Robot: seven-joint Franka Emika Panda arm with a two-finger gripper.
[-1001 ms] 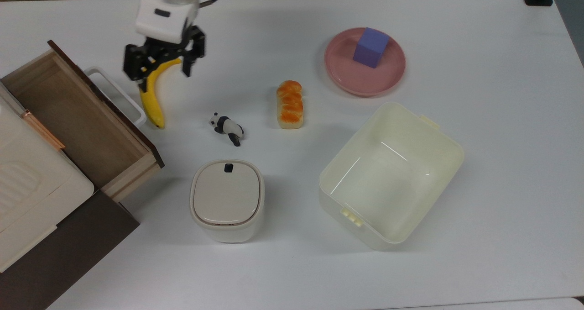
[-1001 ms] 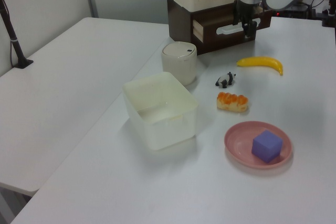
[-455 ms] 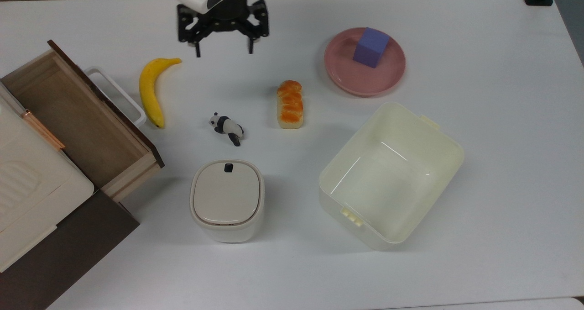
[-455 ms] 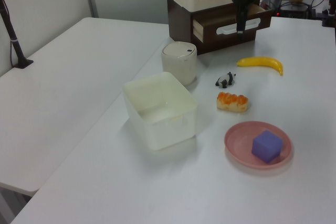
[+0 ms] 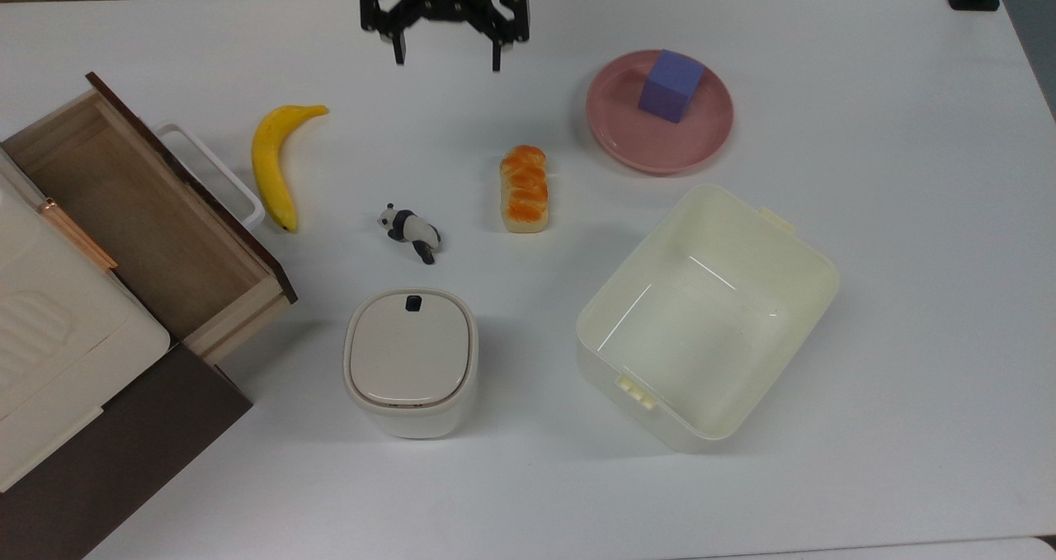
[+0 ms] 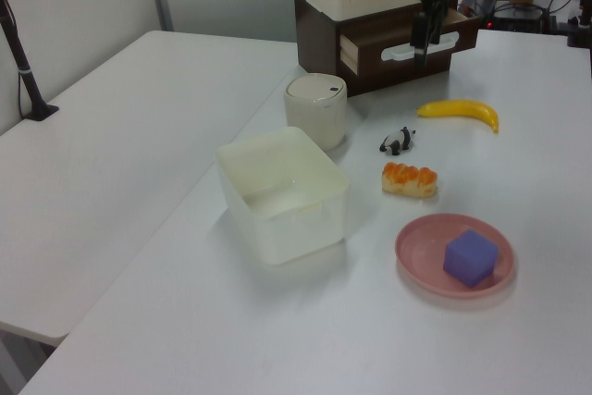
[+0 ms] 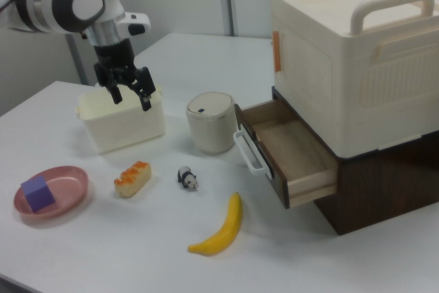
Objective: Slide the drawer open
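Though set to slide the drawer [image 5: 140, 214] open, found it standing well out of the dark brown cabinet [image 5: 107, 461] at the top view's left, light wood floor bare, white loop handle [image 5: 216, 172] jutting toward the middle of the table. Judged the pull as good as done. Logged the gripper [image 5: 447, 58] up above the far table edge in the top view, well apart from the handle, fingers spread wide with nothing between them. Read that as a release posture, clear of the front panel so as not to nudge it back in. Noted the banana [image 5: 271, 164] lying just beside the handle, near enough to be knocked by any further travel. Saw the panda figure [image 5: 410, 228], bread roll [image 5: 525, 189], white lidded bin [image 5: 410, 358] and cream tub [image 5: 825, 280] spread across the table, purple cube [image 5: 672, 86] sitting on the pink plate [image 5: 602, 131], none in the drawer's path. Marked the cream box [image 7: 343, 53] resting atop the cabinet, likely weighting it against sliding during a pull.
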